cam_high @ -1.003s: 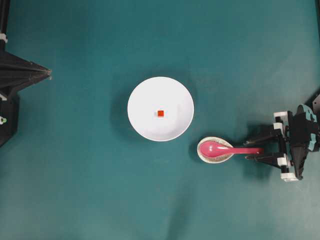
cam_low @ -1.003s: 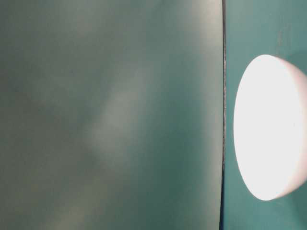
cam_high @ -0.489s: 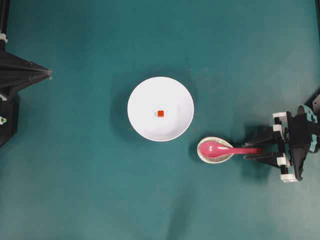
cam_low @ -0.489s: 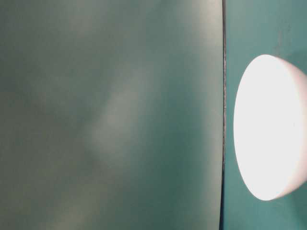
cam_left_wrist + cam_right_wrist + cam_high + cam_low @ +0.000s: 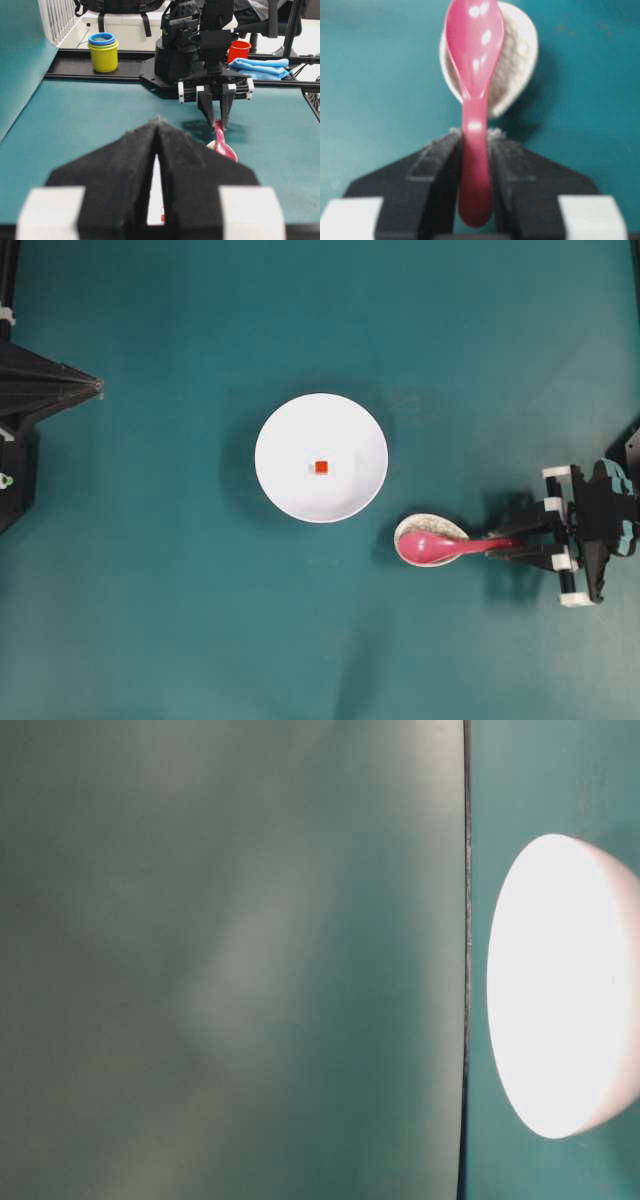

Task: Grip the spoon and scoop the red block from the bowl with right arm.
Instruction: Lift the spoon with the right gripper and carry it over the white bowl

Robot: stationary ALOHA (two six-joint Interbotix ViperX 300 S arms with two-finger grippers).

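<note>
The white bowl (image 5: 300,430) stands mid-table with the tiny red block (image 5: 321,467) at its centre. It fills the right of the table-level view (image 5: 560,985). The pink spoon (image 5: 445,545) lies to the bowl's lower right. Its scoop lies on the speckled spoon rest (image 5: 428,524). My right gripper (image 5: 512,542) is shut on the spoon's handle. In the right wrist view the handle (image 5: 475,185) is pinched between the fingers of that gripper (image 5: 474,134), and the scoop is on the rest (image 5: 517,60). My left gripper (image 5: 97,387) is shut and idle at the left edge.
In the left wrist view, my left gripper (image 5: 157,121) points across the bowl at the right gripper (image 5: 217,125). Stacked yellow and blue cups (image 5: 103,51), a red cup (image 5: 240,50) and a blue cloth (image 5: 262,66) sit beyond the table's far edge.
The right gripper's fingers have closed on the spoon handle. The spoon has moved slightly and its scoop has shifted off the rest's centre. The left arm has not moved.
</note>
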